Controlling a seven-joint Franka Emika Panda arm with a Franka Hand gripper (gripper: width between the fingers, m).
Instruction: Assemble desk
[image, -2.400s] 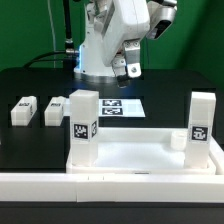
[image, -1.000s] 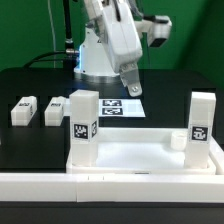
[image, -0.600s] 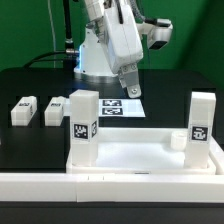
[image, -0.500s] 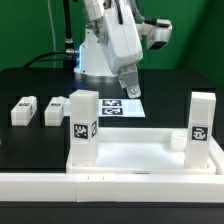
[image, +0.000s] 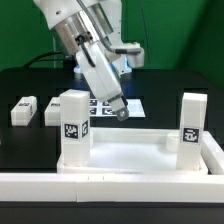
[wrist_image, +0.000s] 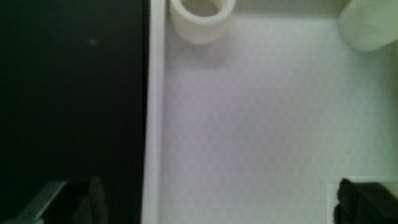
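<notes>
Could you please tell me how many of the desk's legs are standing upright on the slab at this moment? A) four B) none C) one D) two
D: on the slab one upright leg stands at the exterior view's left and a second upright leg at its right, while the two loose legs lie flat off it.

The desk slab (image: 130, 155) across the lower frame is plain white. The centre-left leg (image: 72, 125) and the right leg (image: 191, 120) are white, each with a black-and-white square tag. The table (image: 22, 145) is black. The backdrop (image: 190, 35) at upper right is green.
</notes>
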